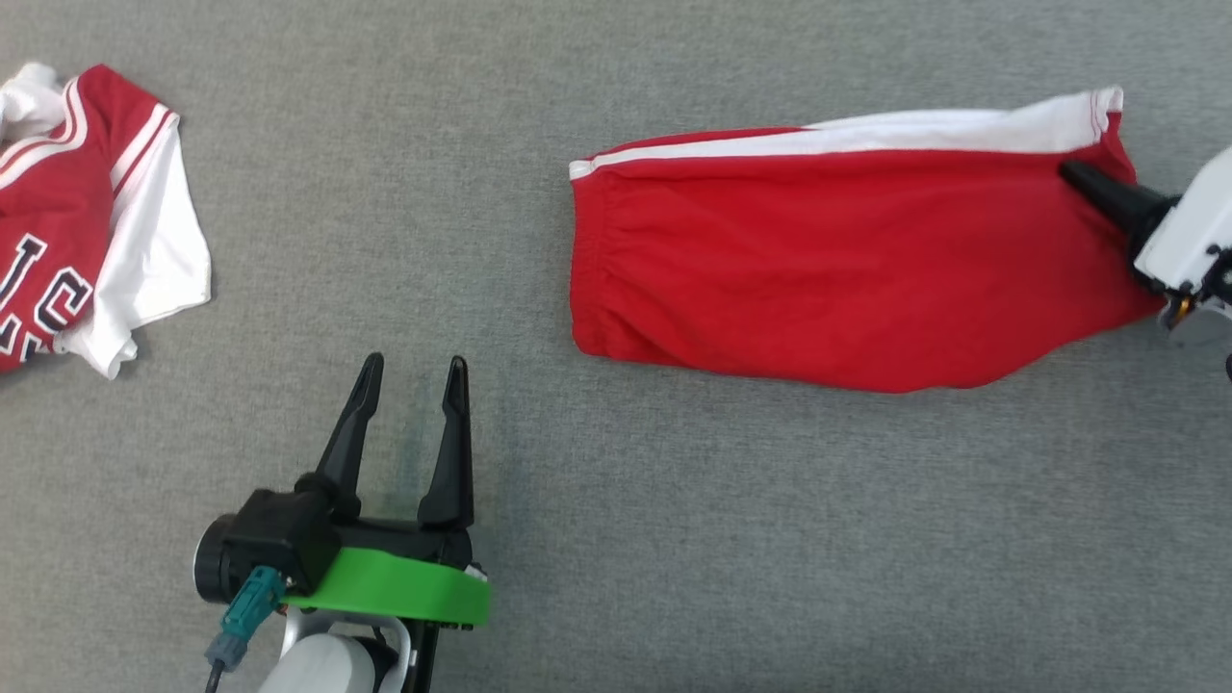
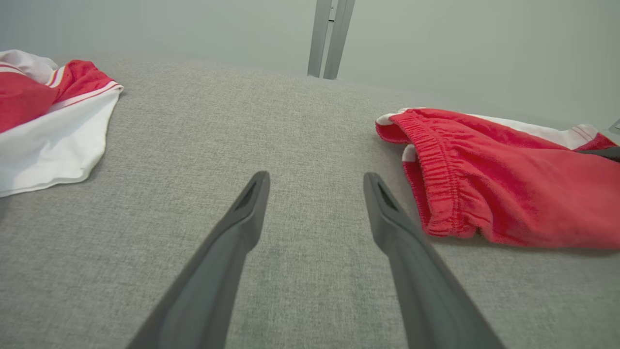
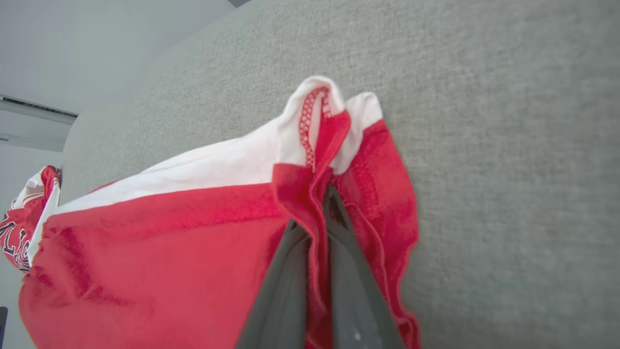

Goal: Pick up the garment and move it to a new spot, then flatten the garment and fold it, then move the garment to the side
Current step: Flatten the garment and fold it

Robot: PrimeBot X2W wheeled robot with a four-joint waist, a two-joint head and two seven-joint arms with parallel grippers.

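The garment is a pair of red shorts with a white side stripe, lying folded flat on the grey cloth surface at the right of the head view. My right gripper reaches in from the right edge and is shut on its right-hand hem. In the right wrist view a pinched fold of the red garment stands between the closed right gripper. My left gripper is open over bare surface at the lower left. The left wrist view has the left gripper holding nothing, with the garment's elastic waistband to its right.
A crumpled red and white jersey with dark lettering lies at the far left, and the jersey appears again in the left wrist view. The grey surface stretches between the two pieces of clothing. A metal post rises behind the far edge.
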